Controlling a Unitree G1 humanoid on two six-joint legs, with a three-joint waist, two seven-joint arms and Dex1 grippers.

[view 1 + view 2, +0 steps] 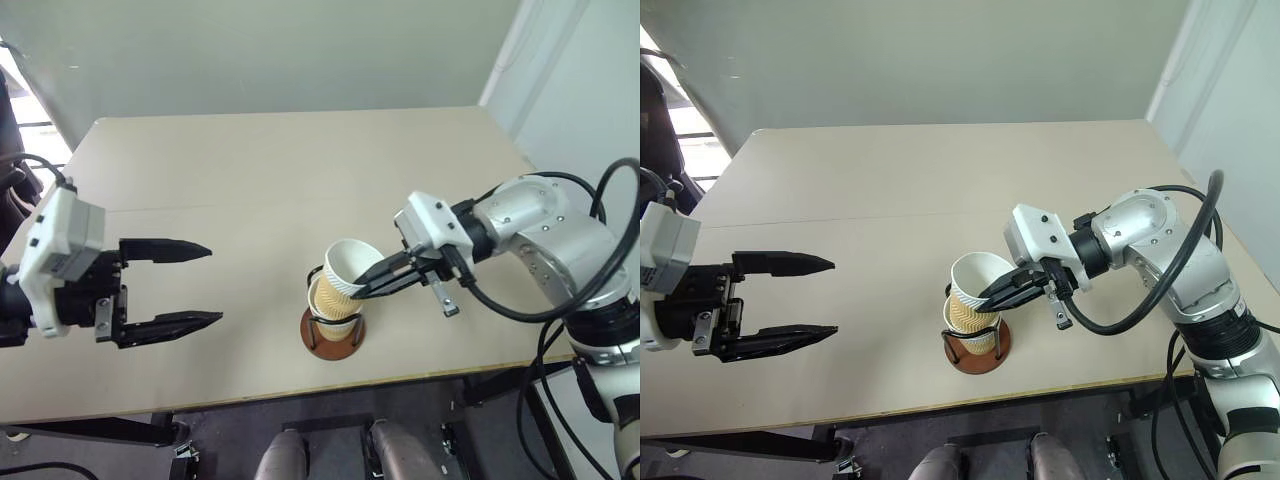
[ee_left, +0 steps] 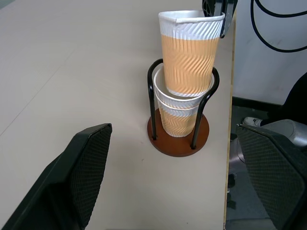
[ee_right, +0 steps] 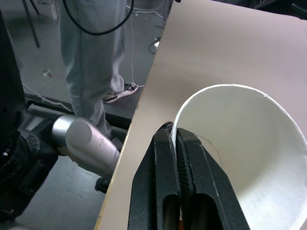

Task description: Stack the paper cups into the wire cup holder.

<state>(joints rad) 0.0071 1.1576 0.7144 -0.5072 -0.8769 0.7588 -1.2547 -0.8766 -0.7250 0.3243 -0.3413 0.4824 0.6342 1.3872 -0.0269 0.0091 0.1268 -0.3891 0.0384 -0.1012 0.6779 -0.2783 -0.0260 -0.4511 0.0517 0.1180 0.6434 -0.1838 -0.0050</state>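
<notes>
While the right gripper point(image 1: 368, 285) clamps its two black fingers tight on the rim of the top paper cup point(image 1: 350, 267), one finger inside and one outside the wall, that cup sits tilted, its lower end nested into the paper cups point(image 2: 176, 117) already standing in the wire cup holder point(image 1: 333, 335). The holder stands near the front edge of the pale beige table point(image 1: 250, 170), towards the robot's right of centre, and the tabletop around it is smooth and matte with a faint seam running across it. Over on the left, the left gripper point(image 1: 170, 285) hangs above the table with its jaws spread wide, nothing between them, well apart from the holder; its finger pads point(image 2: 88, 163) show a fine cross-hatched grip texture. The cups are tapered, with ribbed tan-orange walls in a zigzag pattern and white rims and insides; the holder is a round reddish-brown disc with thin black wire loops curving up around the stack. From the left wrist view two cups are clear, but how many are nested lower down is hard to tell. Beyond the table edge, the right wrist view catches a person's legs point(image 3: 91, 57) in grey trousers standing on the floor among dark cables, cut off above the thigh.
</notes>
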